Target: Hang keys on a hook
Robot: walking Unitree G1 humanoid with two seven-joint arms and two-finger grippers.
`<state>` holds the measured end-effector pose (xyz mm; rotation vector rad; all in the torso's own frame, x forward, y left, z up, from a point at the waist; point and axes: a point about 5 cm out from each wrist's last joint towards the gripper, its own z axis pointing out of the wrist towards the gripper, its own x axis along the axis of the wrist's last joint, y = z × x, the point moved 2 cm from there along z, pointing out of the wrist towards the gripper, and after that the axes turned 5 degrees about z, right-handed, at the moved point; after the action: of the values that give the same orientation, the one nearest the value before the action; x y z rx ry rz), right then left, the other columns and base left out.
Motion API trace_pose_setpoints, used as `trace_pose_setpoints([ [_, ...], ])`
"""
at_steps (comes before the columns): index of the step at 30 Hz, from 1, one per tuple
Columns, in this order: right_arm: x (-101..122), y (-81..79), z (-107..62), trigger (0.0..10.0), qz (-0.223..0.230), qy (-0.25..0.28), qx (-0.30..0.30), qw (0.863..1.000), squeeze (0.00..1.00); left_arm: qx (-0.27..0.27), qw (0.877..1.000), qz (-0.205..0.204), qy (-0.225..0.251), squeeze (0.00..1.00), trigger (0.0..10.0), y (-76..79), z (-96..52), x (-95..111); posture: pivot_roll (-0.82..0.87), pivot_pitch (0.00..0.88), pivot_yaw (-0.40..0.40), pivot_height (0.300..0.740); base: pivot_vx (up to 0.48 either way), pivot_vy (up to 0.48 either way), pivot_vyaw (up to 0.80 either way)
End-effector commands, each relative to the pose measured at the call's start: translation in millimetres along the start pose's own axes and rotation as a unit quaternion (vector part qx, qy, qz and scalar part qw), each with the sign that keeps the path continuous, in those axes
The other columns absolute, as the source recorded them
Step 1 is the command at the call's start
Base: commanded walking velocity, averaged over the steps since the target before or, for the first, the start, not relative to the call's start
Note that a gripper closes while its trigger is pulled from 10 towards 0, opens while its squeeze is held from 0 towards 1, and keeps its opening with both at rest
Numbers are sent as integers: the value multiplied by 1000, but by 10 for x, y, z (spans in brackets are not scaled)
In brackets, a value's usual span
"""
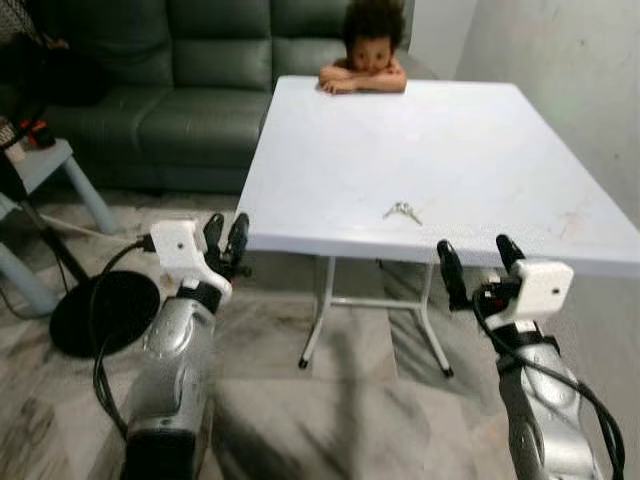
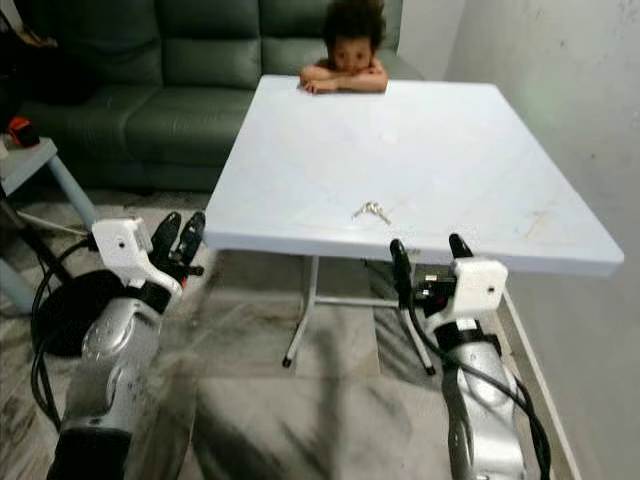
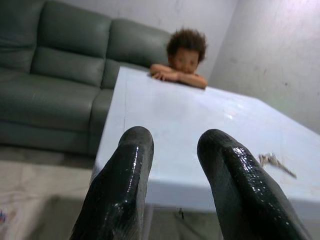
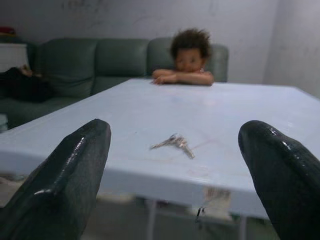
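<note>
A small bunch of silver keys [image 1: 402, 211] lies on the white table [image 1: 330, 170], close to its near edge. My right gripper [image 1: 481, 262] is open just above and in front of that edge, its fingers pointing forward, and the keys [image 4: 173, 142] sit between them in the right wrist view. Off the table's near left corner my left gripper [image 1: 226, 238] is held up with its fingers a narrow gap apart, nothing between them. The keys [image 3: 274, 161] lie well to its right.
A person [image 1: 366, 52] leans folded arms on the table's far edge. A dark green sofa [image 1: 170, 90] stands behind and to the left. A light blue stool [image 1: 45, 160] and a black round base [image 1: 100, 310] are on the left. A wall [image 1: 580, 80] runs along the right.
</note>
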<state>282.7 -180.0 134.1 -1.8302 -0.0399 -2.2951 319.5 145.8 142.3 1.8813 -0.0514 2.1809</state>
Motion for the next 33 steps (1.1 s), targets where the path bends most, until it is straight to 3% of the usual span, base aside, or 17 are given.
trace_pose_setpoints([
  [1, 46, -34, 6, 10000, 4, 3, 6, 1000, 0, -7, 1000, -1, 6, 0, 10000, 36, -1, 56, 57, 0, -18, 740, 0, 0, 0],
  [10, 81, -46, 32, 10000, -3, -11, 9, 1000, 0, 8, 999, 21, -47, 0, 10000, -42, -43, -8, 65, 0, -18, 740, 0, 0, 0],
  [26, 106, -65, 67, 10000, -6, -17, 20, 1000, 0, -6, 998, 32, -55, 0, 10000, 14, -85, 18, 82, 0, -32, 740, 0, 0, 0],
  [33, 94, -74, 57, 10000, -6, -21, 24, 999, 0, -9, 998, 28, -54, 0, 10000, 34, -81, 28, 81, 0, -31, 740, 260, 0, 0],
])
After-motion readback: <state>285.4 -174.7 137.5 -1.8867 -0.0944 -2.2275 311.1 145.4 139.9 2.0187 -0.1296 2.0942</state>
